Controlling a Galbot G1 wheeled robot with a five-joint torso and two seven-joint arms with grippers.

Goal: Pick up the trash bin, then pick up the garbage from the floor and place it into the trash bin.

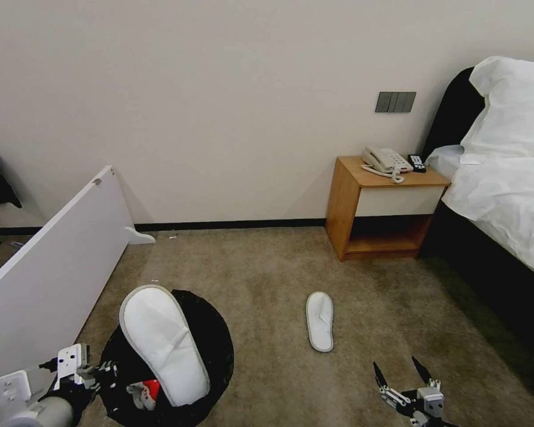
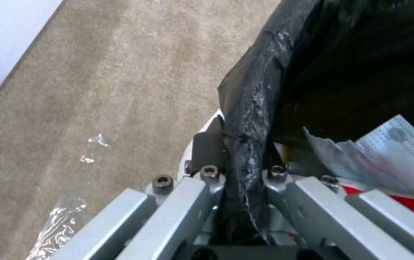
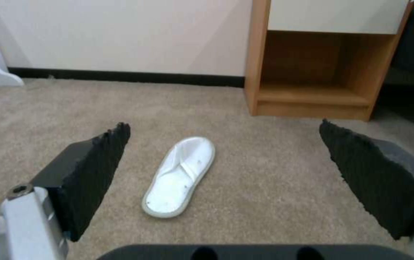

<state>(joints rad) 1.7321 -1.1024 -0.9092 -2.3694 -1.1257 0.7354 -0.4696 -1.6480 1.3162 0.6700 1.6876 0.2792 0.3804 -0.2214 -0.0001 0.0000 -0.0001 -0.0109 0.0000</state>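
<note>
The trash bin (image 1: 213, 356), lined with a crinkly black bag, is at the lower left of the head view. My left gripper (image 1: 104, 375) is shut on its rim (image 2: 245, 144). A white slipper (image 1: 163, 344) sticks up out of the bin, with a red-and-white wrapper (image 1: 147, 391) and pale paper litter (image 2: 389, 155) beside it. A second white slipper (image 1: 320, 321) (image 3: 180, 175) lies flat on the carpet in the middle. My right gripper (image 1: 404, 372) (image 3: 223, 168) hovers open, low at the right, a short way in front of that slipper.
A white board (image 1: 53, 261) leans along the left. A wooden nightstand (image 1: 385, 207) with a phone stands against the far wall, and a bed (image 1: 504, 201) runs down the right. Clear plastic scraps (image 2: 94, 142) lie on the carpet near the bin.
</note>
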